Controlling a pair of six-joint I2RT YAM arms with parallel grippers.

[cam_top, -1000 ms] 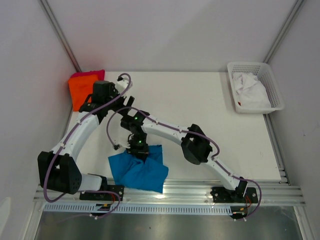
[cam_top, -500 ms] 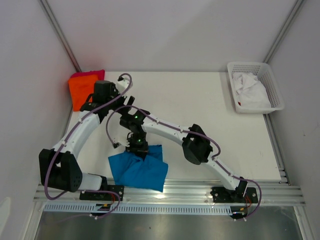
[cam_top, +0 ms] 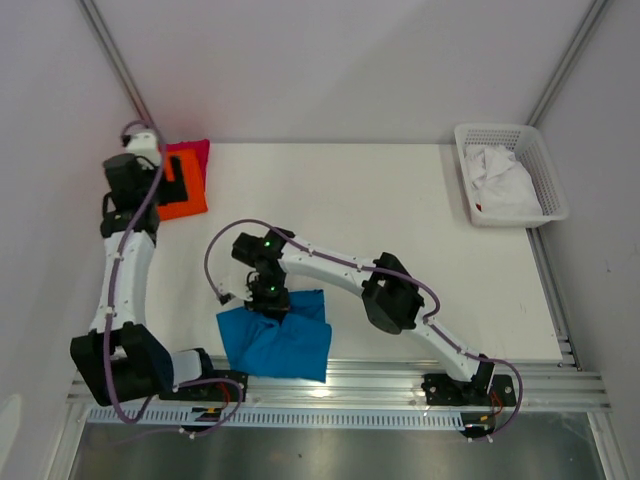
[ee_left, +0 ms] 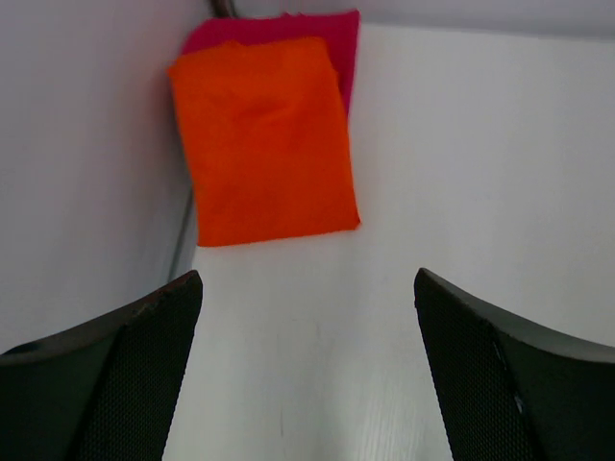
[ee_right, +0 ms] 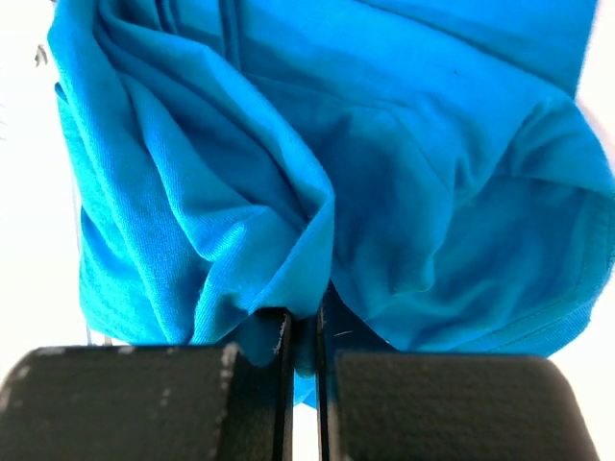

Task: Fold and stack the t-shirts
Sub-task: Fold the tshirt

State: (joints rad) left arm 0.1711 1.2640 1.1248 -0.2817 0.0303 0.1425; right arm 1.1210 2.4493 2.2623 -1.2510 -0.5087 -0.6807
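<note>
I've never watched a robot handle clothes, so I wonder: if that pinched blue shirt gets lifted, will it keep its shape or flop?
Probably flop: the blue shirt is soft, creased cloth, bunched into folds where the right gripper pinches it. It would likely drape and hang from that pinch. Pushed, it would probably wrinkle rather than slide whole.

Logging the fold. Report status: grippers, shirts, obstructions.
Left gripper open, by folded orange t-shirt stacked on pinkish-red t-shirt. Right gripper shut on crumpled blue t-shirt, near edge. Nothing in the way; white basket far right.
</note>
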